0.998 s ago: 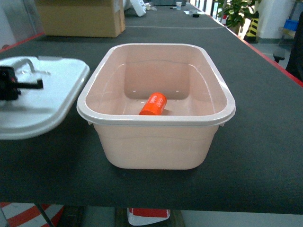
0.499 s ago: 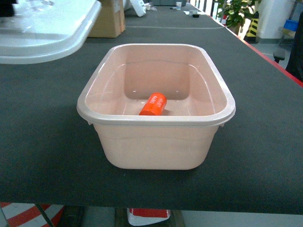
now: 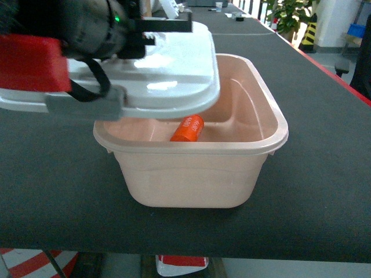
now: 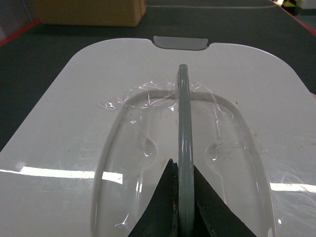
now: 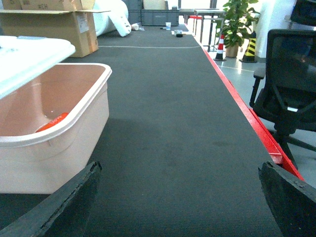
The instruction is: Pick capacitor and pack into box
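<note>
The box (image 3: 191, 174) stands on the dark table (image 3: 324, 191), the orange capacitor (image 3: 187, 128) lying on its floor. The left wrist view shows the left gripper (image 4: 183, 197) clamped on the lid's grey handle (image 4: 184, 143). The right gripper (image 5: 180, 197) is spread wide beside the box. Half a second ago the lid (image 3: 168, 69) hung left of the box; now it overlaps the box's left rim.
</note>
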{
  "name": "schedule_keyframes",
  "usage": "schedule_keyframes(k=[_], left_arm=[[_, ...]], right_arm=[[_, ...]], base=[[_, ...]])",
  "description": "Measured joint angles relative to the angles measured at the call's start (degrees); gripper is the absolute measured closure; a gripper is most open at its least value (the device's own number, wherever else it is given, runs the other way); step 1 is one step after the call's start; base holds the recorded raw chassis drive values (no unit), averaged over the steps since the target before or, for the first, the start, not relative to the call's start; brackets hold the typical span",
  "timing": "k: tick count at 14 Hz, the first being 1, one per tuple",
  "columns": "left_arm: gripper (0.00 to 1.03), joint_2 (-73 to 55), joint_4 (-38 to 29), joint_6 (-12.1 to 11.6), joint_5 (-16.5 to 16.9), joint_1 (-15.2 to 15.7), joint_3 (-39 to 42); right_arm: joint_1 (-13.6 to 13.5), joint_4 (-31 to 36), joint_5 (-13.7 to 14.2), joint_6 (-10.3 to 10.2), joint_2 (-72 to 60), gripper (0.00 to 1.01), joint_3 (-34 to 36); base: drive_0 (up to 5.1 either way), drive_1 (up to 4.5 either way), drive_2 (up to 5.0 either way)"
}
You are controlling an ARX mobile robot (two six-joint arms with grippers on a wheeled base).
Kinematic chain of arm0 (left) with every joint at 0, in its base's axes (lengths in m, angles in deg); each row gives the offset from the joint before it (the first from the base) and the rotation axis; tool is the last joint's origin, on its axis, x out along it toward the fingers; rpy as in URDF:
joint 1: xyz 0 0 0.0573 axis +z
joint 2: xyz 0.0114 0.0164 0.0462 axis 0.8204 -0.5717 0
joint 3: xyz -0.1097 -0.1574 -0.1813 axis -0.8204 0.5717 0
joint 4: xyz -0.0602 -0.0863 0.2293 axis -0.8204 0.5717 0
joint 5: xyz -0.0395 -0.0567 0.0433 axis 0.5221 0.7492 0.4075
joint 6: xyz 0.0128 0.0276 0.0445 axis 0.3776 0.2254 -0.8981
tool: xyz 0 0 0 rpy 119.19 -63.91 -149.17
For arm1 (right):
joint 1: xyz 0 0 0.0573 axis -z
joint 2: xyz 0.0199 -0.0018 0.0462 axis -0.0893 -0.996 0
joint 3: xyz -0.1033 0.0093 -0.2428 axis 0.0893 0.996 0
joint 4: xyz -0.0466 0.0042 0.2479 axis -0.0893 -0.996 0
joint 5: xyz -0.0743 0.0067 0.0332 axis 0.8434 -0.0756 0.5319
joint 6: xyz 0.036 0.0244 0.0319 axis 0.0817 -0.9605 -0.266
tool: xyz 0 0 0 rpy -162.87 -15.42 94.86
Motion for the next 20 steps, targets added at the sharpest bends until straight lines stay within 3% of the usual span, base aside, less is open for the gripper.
schedule_keyframes(k=[3, 9, 11, 17, 18, 20], left_arm=[[1.01, -4.6, -0.3, 1.3, -2.3, -4.4, -3.5], [1.01, -10.0, 1.2, 4.4, -7.5, -9.0, -8.6], [1.01, -11.1, 1.8, 5.7, -8.3, -10.1, -9.4], [1.01, -12.8, 1.9, 6.0, -10.0, -10.4, -10.4], [0.95, -13.0, 1.8, 6.4, -9.8, -10.5, -10.4], [0.64, -13.1, 0.3, 6.8, -9.4, -10.5, -10.4]], right_arm=[[0.0, 0.0, 0.0, 0.0, 0.0, 0.03, 0.0], [0.0, 0.0, 0.0, 0.0, 0.0, 0.03, 0.0], [0.0, 0.0, 0.0, 0.0, 0.0, 0.03, 0.0], [0.0, 0.0, 0.0, 0.0, 0.0, 0.03, 0.0], [0.0, 0.0, 0.0, 0.0, 0.0, 0.03, 0.0], [0.0, 0.0, 0.0, 0.0, 0.0, 0.03, 0.0]], base=[[0.0, 0.00, 0.0], [0.0, 0.00, 0.0], [0.0, 0.00, 0.0], [0.0, 0.00, 0.0], [0.0, 0.00, 0.0], [0.0, 0.00, 0.0]])
